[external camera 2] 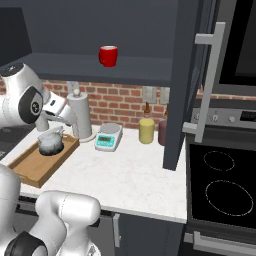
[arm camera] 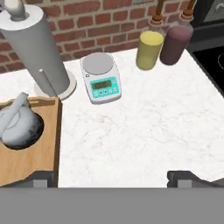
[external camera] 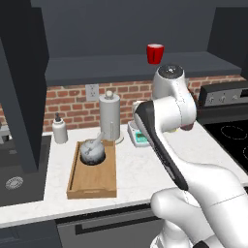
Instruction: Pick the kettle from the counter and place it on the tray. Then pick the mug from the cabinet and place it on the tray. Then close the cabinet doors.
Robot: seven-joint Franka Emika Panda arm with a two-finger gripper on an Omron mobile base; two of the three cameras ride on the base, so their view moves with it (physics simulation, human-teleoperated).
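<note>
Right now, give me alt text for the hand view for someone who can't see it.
A grey metal kettle sits in a wooden tray at the left of a white marble counter. Behind stand a kitchen scale, a tall grey cylinder, and yellow and maroon canisters against a brick wall.

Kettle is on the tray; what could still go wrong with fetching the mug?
The mug stands back from the shelf's front edge, but a nudge might still knock it over. The open cabinet door hangs beside the reach path; the arm could clip it. The kettle fills the tray's far end, leaving the near end.
</note>
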